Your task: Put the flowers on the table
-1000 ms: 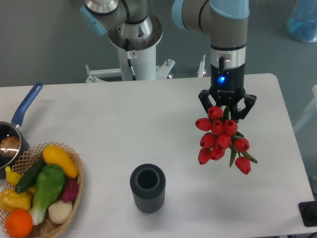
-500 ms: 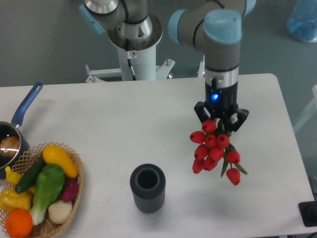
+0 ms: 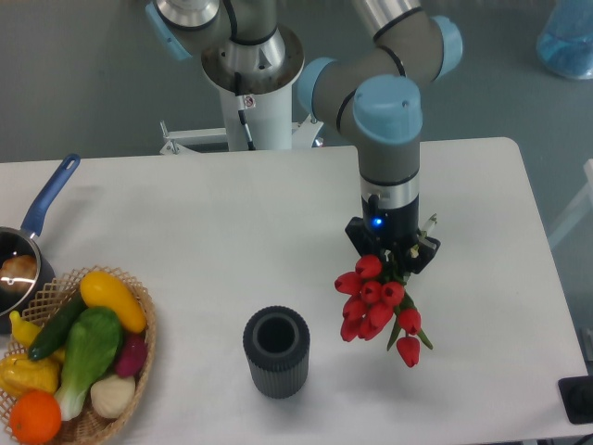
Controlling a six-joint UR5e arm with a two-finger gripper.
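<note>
Carrying the flowers (image 3: 375, 306) is the step in hand: the gripper (image 3: 393, 260) points down at a slant with its two fingers clamped on the bunch near the top, and the red tulip heads hang below it, spilling toward the near edge with a few green stems and leaves showing on the right. The bunch sits over the right half of the table (image 3: 232, 232), right of the dark ribbed vase (image 3: 276, 351); whether the lowest blooms touch the white surface cannot be told from this view.

Next, I judge, the arm must lower the bunch until it rests on bare tabletop, keeping apart from the vase, and only then part its fingers so the flowers lie down rather than drop.

Compared with a second ago, the gripper and its load have shifted left and nearer, from close to the right edge toward the middle, and the arm's elbow has swung into view above. The grip itself looks unchanged.

At the left, the basket of vegetables (image 3: 69, 371) and the blue-handled pan (image 3: 28, 250) stand well apart from the work.
</note>
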